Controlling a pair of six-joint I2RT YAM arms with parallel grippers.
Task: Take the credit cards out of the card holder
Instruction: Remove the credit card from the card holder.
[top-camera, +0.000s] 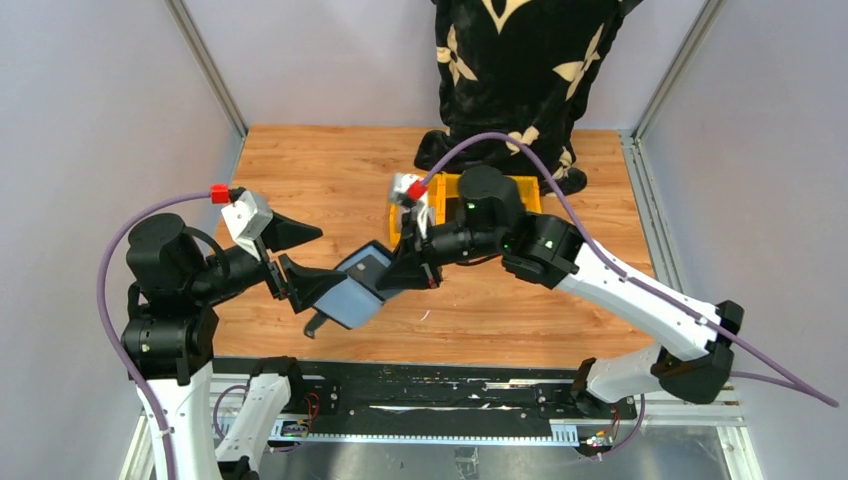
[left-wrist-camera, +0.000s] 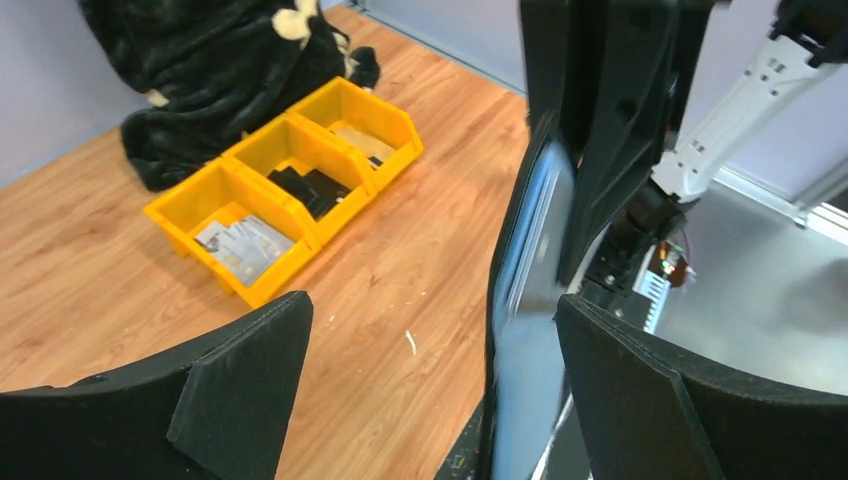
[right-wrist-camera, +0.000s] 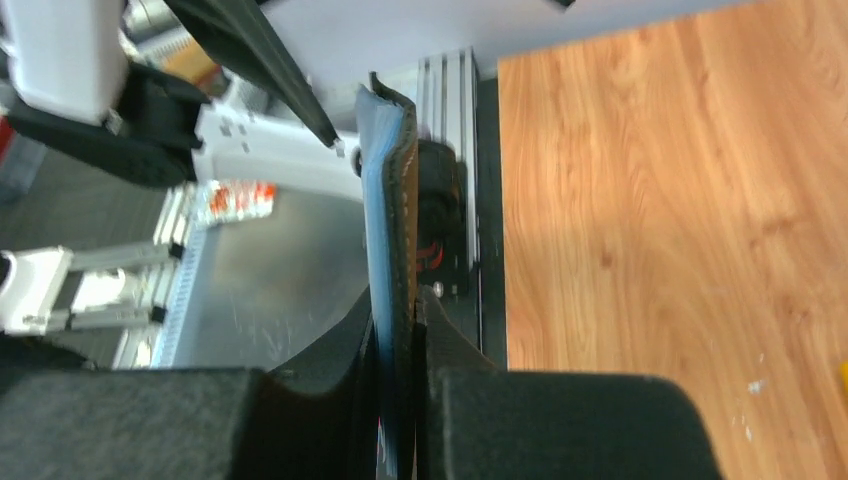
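The card holder (top-camera: 358, 285) hangs in the air between the two arms, above the table's near edge. It is black outside, with a grey-blue inner face turned up. My right gripper (top-camera: 395, 272) is shut on its right end; in the right wrist view the fingers pinch its black and blue edge (right-wrist-camera: 395, 200) at the gripper (right-wrist-camera: 398, 330). My left gripper (top-camera: 305, 262) stands open around its left end. In the left wrist view the holder (left-wrist-camera: 525, 300) stands edge-on close to the right finger, with the gripper (left-wrist-camera: 432, 320) wide apart. I cannot tell credit cards from sleeves inside it.
A row of yellow bins (left-wrist-camera: 290, 190) sits on the wooden table behind the holder; the nearest bin holds pale flat cards (left-wrist-camera: 240, 248). A black patterned cloth (top-camera: 520, 60) lies at the back. A black rail (top-camera: 420, 400) runs along the near edge.
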